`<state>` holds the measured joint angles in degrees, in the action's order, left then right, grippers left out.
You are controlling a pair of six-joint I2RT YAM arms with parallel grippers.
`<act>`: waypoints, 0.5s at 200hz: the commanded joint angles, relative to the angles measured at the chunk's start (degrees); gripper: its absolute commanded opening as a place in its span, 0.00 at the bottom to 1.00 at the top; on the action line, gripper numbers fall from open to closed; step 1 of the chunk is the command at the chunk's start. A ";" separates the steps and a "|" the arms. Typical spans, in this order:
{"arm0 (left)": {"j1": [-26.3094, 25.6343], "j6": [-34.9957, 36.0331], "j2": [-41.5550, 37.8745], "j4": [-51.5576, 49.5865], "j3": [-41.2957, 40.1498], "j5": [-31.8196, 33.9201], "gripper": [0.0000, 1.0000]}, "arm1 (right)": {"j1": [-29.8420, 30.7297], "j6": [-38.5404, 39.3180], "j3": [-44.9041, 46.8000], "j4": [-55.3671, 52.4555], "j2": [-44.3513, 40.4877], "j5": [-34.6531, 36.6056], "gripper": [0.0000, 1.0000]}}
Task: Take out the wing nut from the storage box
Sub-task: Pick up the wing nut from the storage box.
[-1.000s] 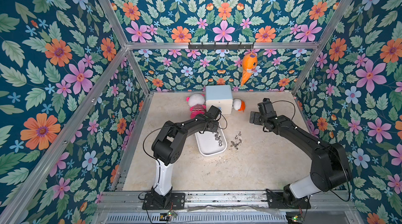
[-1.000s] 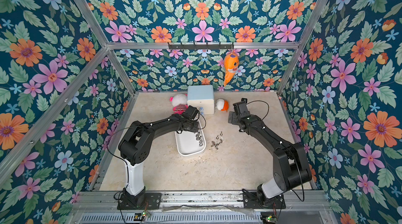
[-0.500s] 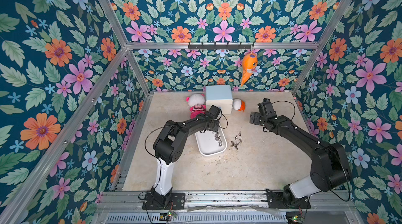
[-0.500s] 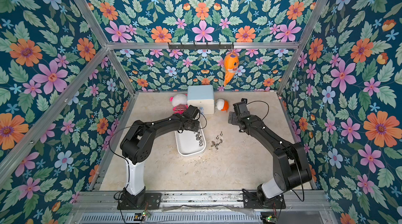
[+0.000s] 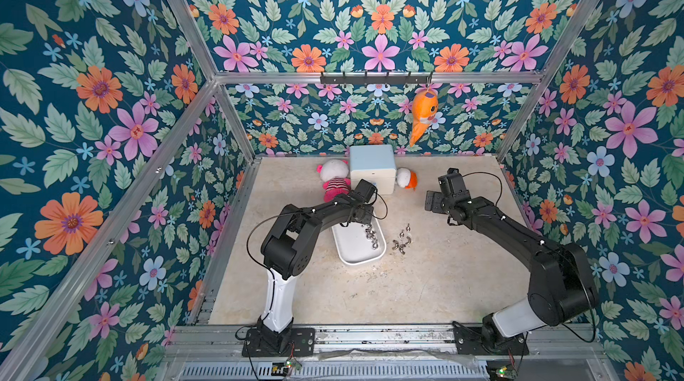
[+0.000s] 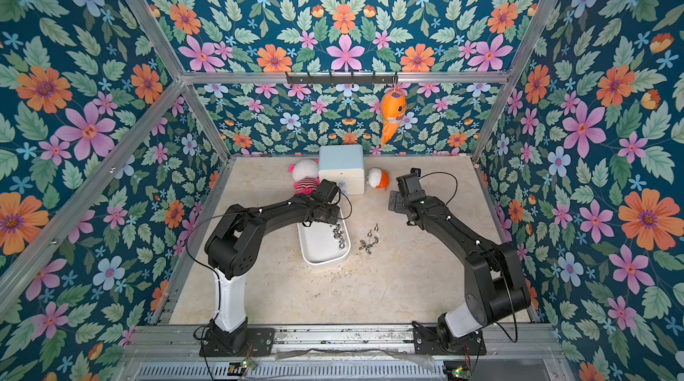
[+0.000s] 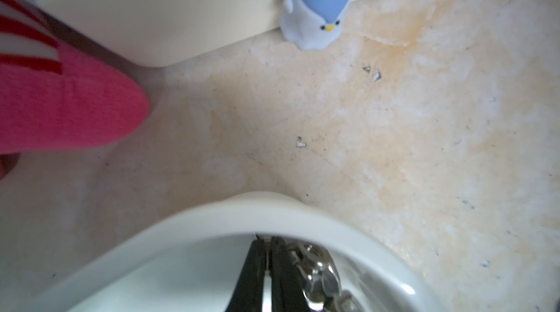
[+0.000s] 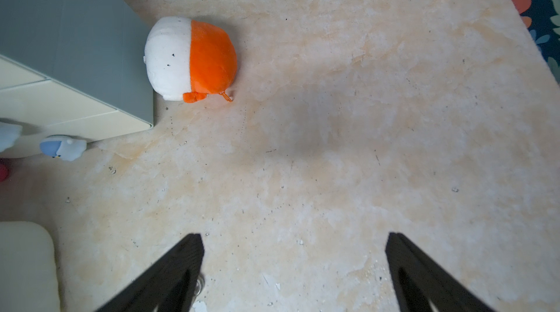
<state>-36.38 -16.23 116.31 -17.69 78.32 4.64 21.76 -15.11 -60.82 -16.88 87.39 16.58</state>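
Dark teal floral walls (image 5: 111,101) on aluminium framing (image 5: 259,77) enclose a mottled beige surface (image 5: 425,286); a black hook rail (image 5: 374,79) crosses the back wall.

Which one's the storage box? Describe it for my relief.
Find the white drawer cabinet with pale-blue top at the far edge of the beige tabletop. Just in front of it lies a shallow white rectangular plastic tray with rounded corners. Unlike the cabinet, it is open-topped and holds shiny metal wing nuts.
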 commanded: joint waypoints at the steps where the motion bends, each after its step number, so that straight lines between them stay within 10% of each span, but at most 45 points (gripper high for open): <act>1: -0.01 -0.03 -0.26 -0.15 -0.43 -0.07 0.11 | 0.04 0.08 0.17 -0.19 -0.47 0.70 0.99; 100: -1.05 -0.64 -4.65 -0.19 -1.86 2.11 0.07 | 0.11 -0.09 0.30 -0.13 -0.65 0.48 0.99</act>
<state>-37.08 -16.60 113.01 -17.54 76.34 5.37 21.76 -15.16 -60.69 -16.91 87.29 16.56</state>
